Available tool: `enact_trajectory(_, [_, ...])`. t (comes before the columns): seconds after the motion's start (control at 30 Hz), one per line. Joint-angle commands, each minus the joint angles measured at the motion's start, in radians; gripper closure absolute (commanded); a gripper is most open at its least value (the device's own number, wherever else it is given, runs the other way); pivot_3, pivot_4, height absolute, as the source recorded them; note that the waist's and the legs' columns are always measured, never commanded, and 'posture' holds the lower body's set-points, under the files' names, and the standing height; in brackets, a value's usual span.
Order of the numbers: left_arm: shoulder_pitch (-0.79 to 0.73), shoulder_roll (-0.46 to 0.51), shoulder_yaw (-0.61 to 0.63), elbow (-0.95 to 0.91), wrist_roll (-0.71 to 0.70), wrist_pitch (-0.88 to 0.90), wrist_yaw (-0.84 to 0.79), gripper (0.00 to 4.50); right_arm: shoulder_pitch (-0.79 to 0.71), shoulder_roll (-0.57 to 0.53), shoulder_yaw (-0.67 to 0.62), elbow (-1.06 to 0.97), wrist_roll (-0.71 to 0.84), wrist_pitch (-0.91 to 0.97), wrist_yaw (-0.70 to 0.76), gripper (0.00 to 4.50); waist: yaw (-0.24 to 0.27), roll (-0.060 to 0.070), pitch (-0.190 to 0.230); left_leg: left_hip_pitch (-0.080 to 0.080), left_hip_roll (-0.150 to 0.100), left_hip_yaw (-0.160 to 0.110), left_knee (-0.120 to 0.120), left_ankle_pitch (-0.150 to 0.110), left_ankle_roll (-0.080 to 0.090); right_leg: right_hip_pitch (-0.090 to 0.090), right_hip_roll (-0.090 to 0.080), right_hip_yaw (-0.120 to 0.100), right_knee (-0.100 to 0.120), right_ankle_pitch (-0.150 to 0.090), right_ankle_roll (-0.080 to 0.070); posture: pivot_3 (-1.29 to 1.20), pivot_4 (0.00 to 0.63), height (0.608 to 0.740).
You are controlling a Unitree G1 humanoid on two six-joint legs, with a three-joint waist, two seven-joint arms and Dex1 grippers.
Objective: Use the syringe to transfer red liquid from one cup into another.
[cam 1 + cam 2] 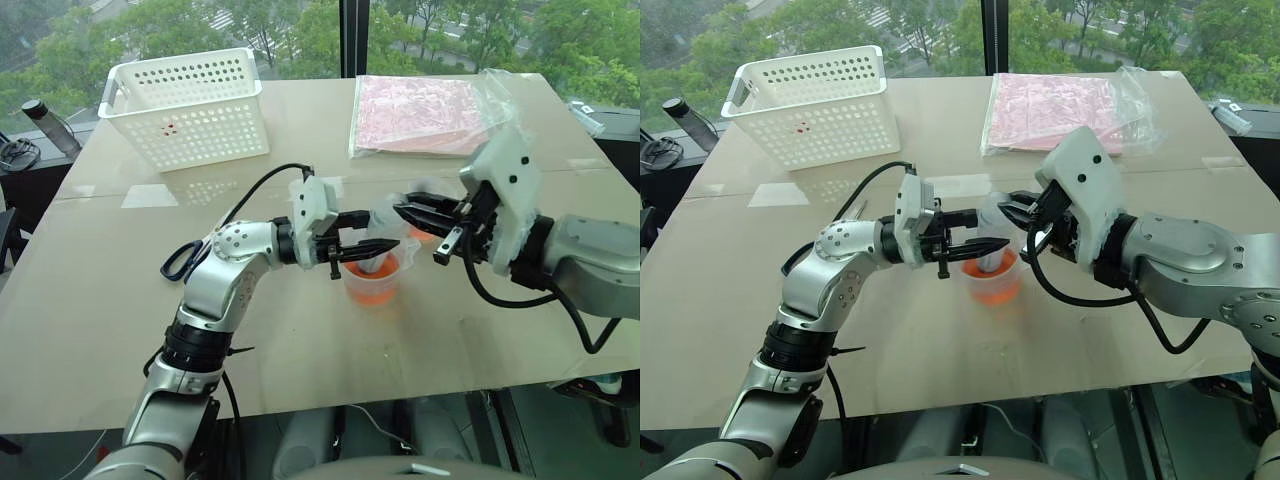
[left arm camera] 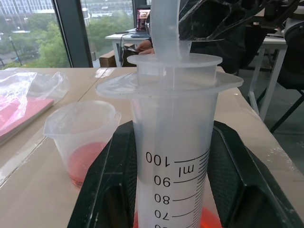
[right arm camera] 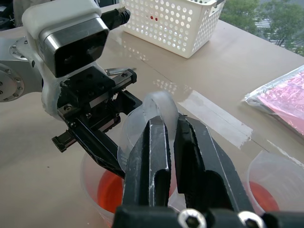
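The syringe stands upright with its lower end in the larger cup, which holds red liquid. My left gripper is shut on the clear barrel from the side. My right gripper comes in from the right and is shut on the top of the pale plunger. The smaller cup stands just behind and to the right of the larger one, with a little red liquid in its bottom. The syringe's tip is hidden inside the cup.
A white perforated basket stands at the back left of the table. A clear bag with pink contents lies at the back right. Black-handled scissors lie left of my left arm. Tape strips run across the tabletop.
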Motion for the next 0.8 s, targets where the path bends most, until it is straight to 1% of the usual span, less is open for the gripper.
enact_trajectory(0.03, [0.027, 0.011, -0.013, -0.026, -0.038, 0.042, -0.032, 3.07, -0.027, -0.001, -0.032, 0.027, -0.023, -0.004, -0.015, 4.46, 0.000, 0.000, 0.000, 0.000, 0.000, 0.000, 0.000, 0.000, 0.000, 0.000, 0.000, 0.000, 0.000, 0.000, 0.000, 0.00, 0.150, 0.740])
enact_trajectory(0.23, [0.027, 0.021, -0.021, -0.030, -0.051, 0.068, -0.046, 3.07, -0.041, 0.005, -0.049, 0.040, -0.018, -0.012, -0.012, 4.46, -0.001, 0.000, 0.000, 0.000, 0.000, 0.000, 0.000, 0.000, 0.000, 0.000, 0.000, 0.000, 0.000, 0.000, 0.000, 0.00, 0.150, 0.740])
enact_trajectory(0.8, [0.015, 0.032, -0.031, -0.037, -0.066, 0.091, -0.057, 3.07, -0.117, -0.034, -0.112, 0.095, -0.013, -0.024, 0.028, 4.46, -0.002, 0.000, 0.000, -0.001, 0.000, 0.000, 0.000, 0.000, 0.000, -0.001, 0.000, 0.000, 0.000, 0.000, 0.000, 0.00, 0.150, 0.740])
